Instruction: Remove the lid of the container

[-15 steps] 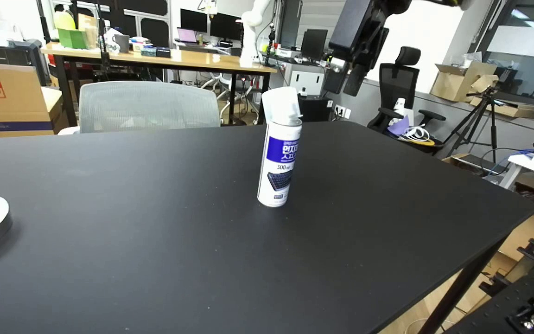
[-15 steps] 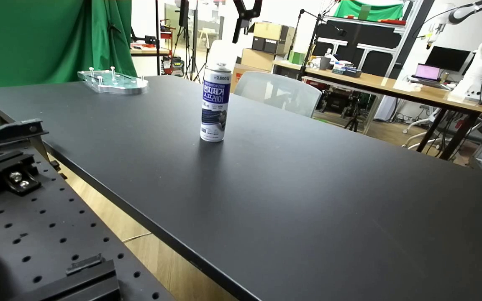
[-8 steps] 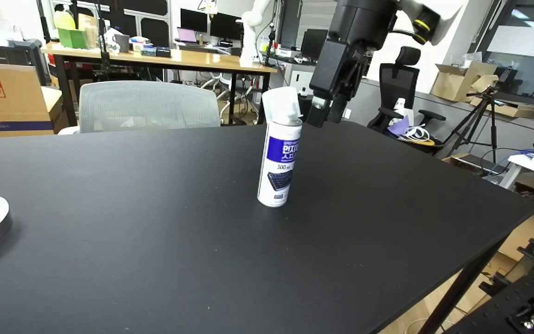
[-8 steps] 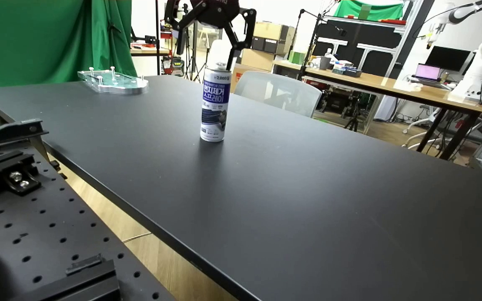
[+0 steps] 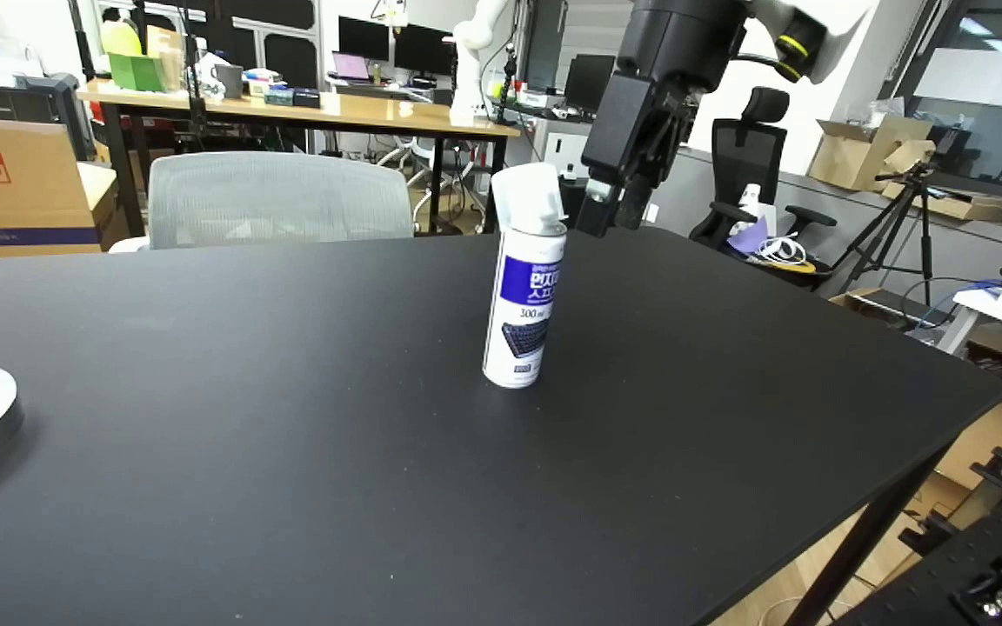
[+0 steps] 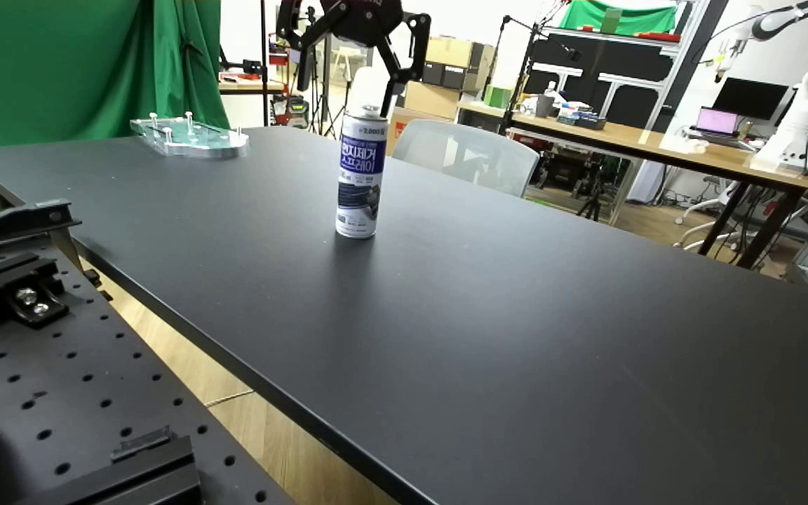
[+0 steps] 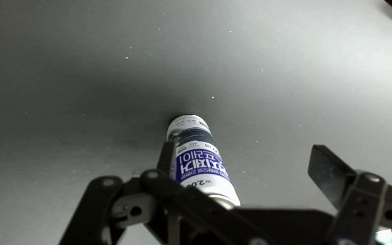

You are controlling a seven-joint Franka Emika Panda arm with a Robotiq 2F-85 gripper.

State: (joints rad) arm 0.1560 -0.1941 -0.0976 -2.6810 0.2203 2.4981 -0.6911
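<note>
The tool [image 6: 344,103] hangs spread near the lid [image 5: 528,196] atop the container [image 5: 524,304], contact unclear.

Free tabletop [image 5: 336,452] around the container [image 5: 522,313], its lid [image 5: 529,196] near the tool [image 6: 343,100].

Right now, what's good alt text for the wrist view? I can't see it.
A white, blue-labelled canister stands on a dark tabletop, seen from above. Across the bottom is the open gripper: one jaw partly covers the canister, the other is apart, at the picture's right. The canister's top is hidden behind the gripper.
</note>
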